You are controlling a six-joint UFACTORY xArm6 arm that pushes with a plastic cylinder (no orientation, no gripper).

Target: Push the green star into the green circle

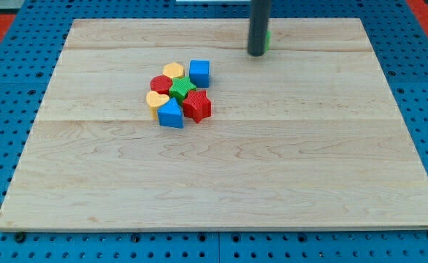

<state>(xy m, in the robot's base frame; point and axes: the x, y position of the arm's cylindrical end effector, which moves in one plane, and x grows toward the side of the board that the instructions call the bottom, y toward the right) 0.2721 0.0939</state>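
The green star (182, 88) lies in the middle of a tight cluster of blocks left of the board's centre. The green circle (267, 36) is near the view's top, almost wholly hidden behind the dark rod; only a thin green sliver shows at the rod's right edge. My tip (256, 53) rests on the board just in front of that green circle, well to the right of and above the cluster.
Around the green star sit a blue cube (199, 72), a yellow hexagon-like block (173, 71), a red round block (161, 83), a yellow heart (156, 100), a blue block (171, 115) and a red star (197, 106). The wooden board (272, 168) lies on blue pegboard.
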